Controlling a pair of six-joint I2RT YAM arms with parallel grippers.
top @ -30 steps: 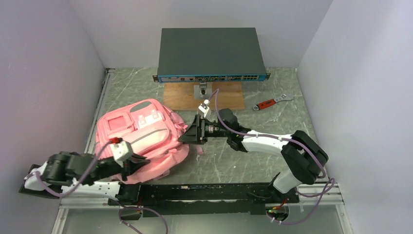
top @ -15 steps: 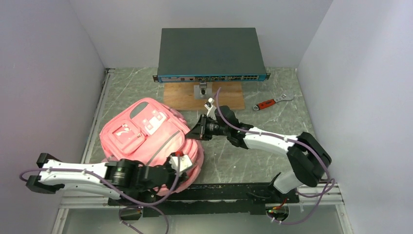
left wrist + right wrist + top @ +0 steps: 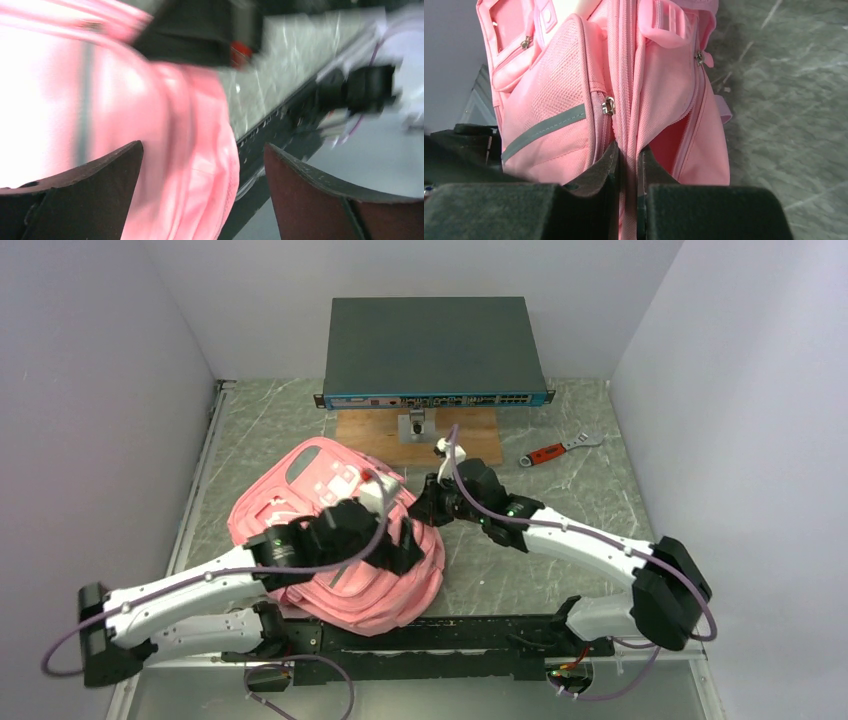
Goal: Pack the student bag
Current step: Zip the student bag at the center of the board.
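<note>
The student bag (image 3: 322, 472) is a soft pink backpack lying left of centre, its front pockets and zips (image 3: 608, 105) facing the right wrist camera. My right gripper (image 3: 425, 510) is at the bag's right edge, shut on a fold of pink fabric along the zip seam (image 3: 627, 150). Over the bag's near right part hovers my left gripper (image 3: 402, 546), its arm stretched across the fabric. The blurred left wrist view has both dark fingers (image 3: 90, 190) wide apart, with the pink bag (image 3: 165, 125) below them and nothing held.
A grey network switch (image 3: 435, 340) stands at the back on a wooden board (image 3: 470, 440). A red-handled wrench (image 3: 555, 451) lies at the back right. A black rail (image 3: 450, 630) runs along the near edge. Walls close in on the left and right.
My left gripper let go, opened wide and swung right across the bag. The right gripper closed on the bag's edge. The bag turned and shifted right.
</note>
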